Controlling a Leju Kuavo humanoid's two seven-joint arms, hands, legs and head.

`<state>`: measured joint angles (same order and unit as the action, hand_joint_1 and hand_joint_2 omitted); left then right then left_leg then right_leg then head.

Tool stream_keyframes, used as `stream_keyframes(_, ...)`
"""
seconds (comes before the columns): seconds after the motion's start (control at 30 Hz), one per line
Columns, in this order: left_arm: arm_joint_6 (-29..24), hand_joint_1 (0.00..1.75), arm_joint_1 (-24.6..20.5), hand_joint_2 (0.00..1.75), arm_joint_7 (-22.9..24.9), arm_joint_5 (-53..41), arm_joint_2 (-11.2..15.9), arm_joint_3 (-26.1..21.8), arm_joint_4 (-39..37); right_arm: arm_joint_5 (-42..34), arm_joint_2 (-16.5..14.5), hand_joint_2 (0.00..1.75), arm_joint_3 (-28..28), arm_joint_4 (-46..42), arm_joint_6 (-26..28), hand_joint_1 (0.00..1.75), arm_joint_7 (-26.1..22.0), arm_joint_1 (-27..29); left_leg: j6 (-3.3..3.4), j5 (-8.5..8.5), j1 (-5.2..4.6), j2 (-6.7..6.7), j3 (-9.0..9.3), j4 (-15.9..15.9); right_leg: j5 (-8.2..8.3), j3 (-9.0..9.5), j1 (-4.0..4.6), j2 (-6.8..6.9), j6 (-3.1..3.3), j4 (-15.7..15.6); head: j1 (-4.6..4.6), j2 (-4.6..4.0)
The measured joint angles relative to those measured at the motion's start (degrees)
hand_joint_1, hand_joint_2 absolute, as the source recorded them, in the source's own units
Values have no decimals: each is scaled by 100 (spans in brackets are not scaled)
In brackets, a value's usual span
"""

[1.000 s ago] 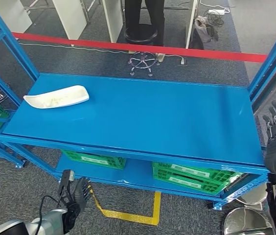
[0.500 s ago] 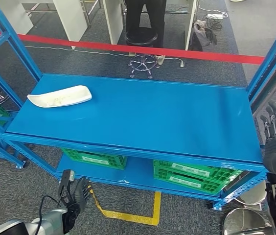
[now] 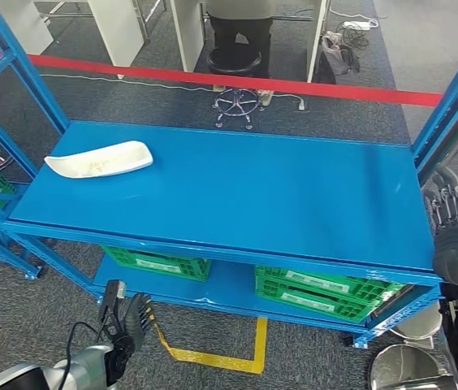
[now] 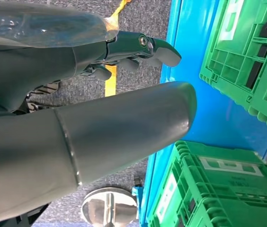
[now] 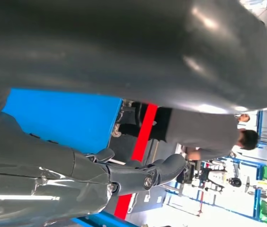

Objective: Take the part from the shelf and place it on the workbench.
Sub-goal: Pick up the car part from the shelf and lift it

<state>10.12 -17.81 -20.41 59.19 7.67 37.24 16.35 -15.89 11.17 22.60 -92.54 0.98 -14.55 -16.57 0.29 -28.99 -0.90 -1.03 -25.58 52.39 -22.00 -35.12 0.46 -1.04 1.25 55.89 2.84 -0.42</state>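
Overhead, the head view looks down on a blue shelf (image 3: pixel 263 195) whose top deck carries a white part (image 3: pixel 99 160) near its far left corner, lying flat and apart from everything else. The left robot hand (image 3: pixel 130 323) hangs low in front of the shelf, below the deck's front edge, its fingers spread with nothing between them and touching nothing; the part lies well beyond it, up on the deck and a little further left. The right robot hand (image 3: pixel 455 231) is raised just off the deck's right end, fingers up and apart, holding nothing, with the part at the opposite end of the deck, well apart from it. Green crates (image 3: pixel 321 292) sit on the lower deck, a red tape line (image 3: pixel 313 85) crosses the carpet behind, and a person stands at a stool (image 3: pixel 235 61) beyond it. From the left wrist, the left robot hand (image 4: pixel 100 94) shows a thick grey thumb and darker fingers (image 4: pixel 150 47) held apart and empty, with the crates (image 4: pixel 246 47) on the blue lower deck just ahead. From the right wrist, the right robot hand (image 5: pixel 89 156) is likewise spread and empty, its fingers (image 5: pixel 150 175) apart beside the blue deck (image 5: pixel 64 116), with a person (image 5: pixel 210 132) further off.
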Motion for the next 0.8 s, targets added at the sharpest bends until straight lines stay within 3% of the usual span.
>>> stream_keyframes(0.17, 0, 0, 0, 0, -1, 11, 1, 0, 0, 87, 0, 0, 10, 101, -45, 0, 37, -43, 38, 3, -14, 0, -35, 48, 27, -5, -6, 2, -42, -3, -1, 0)
stream_keyframes(0.27, 0, 0, -9, 0, -8, 17, -3, 0, 0, 133, 1, 0, 20, 138, -65, 0, 64, -85, 92, 70, 1, 9, -37, -5, 64, -24, -11, 3, -100, -33, -1, 0)
stream_keyframes(0.33, 0, 0, -21, 0, -16, 16, -18, 0, 0, 151, 5, 0, 27, 167, -74, 0, 78, -124, 120, 156, 42, 25, 6, -121, -22, -106, -4, 17, -152, 82, -15, 0)
stream_keyframes(0.37, 0, 0, -24, 0, -19, 12, -26, 0, 0, 156, 9, 0, 34, 189, -77, 0, 85, -143, 125, 186, 62, 35, 28, -163, -161, -221, -13, 27, -181, 323, -27, 0)
stream_keyframes(0.43, 0, 0, -22, 0, -22, 4, -33, 0, 0, 163, 15, 0, 55, 238, -85, 0, 102, -157, 131, 196, 74, 42, 33, -181, -527, -568, -56, 39, -246, 1133, -47, 0)
stream_keyframes(0.47, 0, 0, -18, 0, -22, 2, -36, 0, 0, 165, 15, 0, 65, 256, -90, 0, 108, -150, 123, 191, 83, 42, 35, -179, -649, -743, -84, 45, -274, 1516, -49, 0)
stream_keyframes(0.5, 0, 0, -14, 0, -22, 1, -39, 0, 0, 169, 15, 0, 75, 272, -94, 0, 113, -141, 106, 180, 96, 39, 43, -176, -669, -835, -111, 52, -299, 1714, -50, 0)
stream_keyframes(0.53, 0, 0, -10, 0, -22, 1, -41, 0, 0, 173, 15, 0, 84, 285, -99, 0, 116, -135, 83, 164, 112, 33, 56, -172, -591, -830, -136, 59, -324, 1697, -50, 0)
stream_keyframes(0.6, 0, 0, -9, 0, -22, -1, -50, 0, 0, 178, 15, 0, 93, 307, -103, 0, 117, -135, -1, 90, 170, -3, 119, -140, -204, -467, -191, 56, -392, 967, -48, 0)
stream_keyframes(0.67, -1, 0, -24, 0, -20, -3, -46, 0, 0, 182, 15, 0, 102, 328, -106, 0, 119, -148, -99, -1, 213, -40, 135, -79, -28, -62, -204, -17, -426, 250, -70, 0)
stream_keyframes(0.73, -2, 0, -45, 0, -18, -12, -45, 0, 0, 192, 15, 0, 113, 354, -108, 0, 126, -152, -172, -30, 221, -65, 81, -32, -129, 53, -168, -79, -344, 103, -78, 0)
stream_keyframes(0.8, -6, 0, -41, 0, -16, -20, -55, 0, 0, 210, 15, 0, 120, 374, -111, 0, 131, -150, -226, -43, 236, -77, 55, -5, -175, 54, -149, -65, -231, 104, -57, 0)
